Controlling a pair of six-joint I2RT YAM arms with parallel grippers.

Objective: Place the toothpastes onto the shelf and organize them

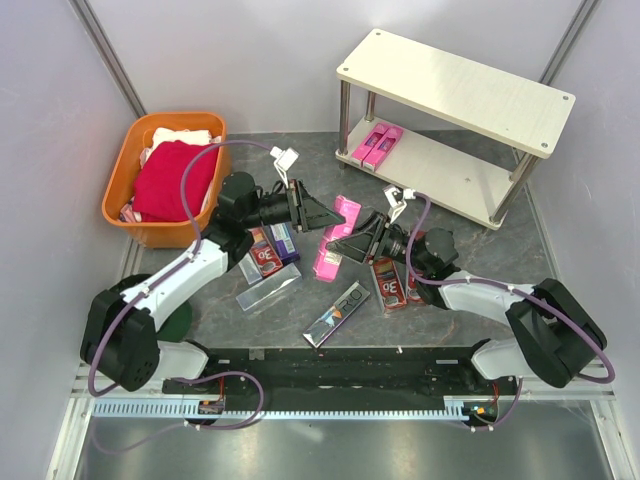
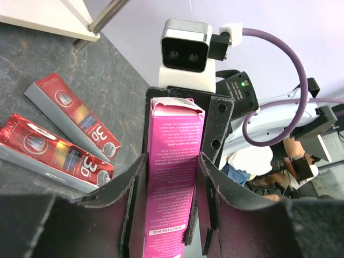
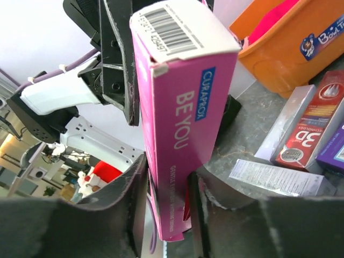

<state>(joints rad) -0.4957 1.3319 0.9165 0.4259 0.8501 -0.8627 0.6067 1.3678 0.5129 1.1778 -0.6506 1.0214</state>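
Note:
A bright pink toothpaste carton point(image 1: 347, 212) hangs above the middle of the table, gripped by both arms at once. My left gripper point(image 1: 330, 222) is shut on it; the left wrist view shows the pink carton point(image 2: 173, 161) clamped between the fingers. My right gripper point(image 1: 342, 240) is shut on the same carton point(image 3: 183, 107) from the other side. Two more pink toothpastes point(image 1: 375, 145) lie on the lower board of the shelf point(image 1: 455, 90). Red point(image 1: 388, 282), purple point(image 1: 283, 240) and silver-grey point(image 1: 268, 288) cartons lie loose on the table.
An orange basket point(image 1: 165, 180) with red and white cloths stands at the left. A dark carton point(image 1: 338, 313) lies near the front edge. Two red cartons point(image 2: 59, 140) sit below the right gripper. Grey walls close in both sides.

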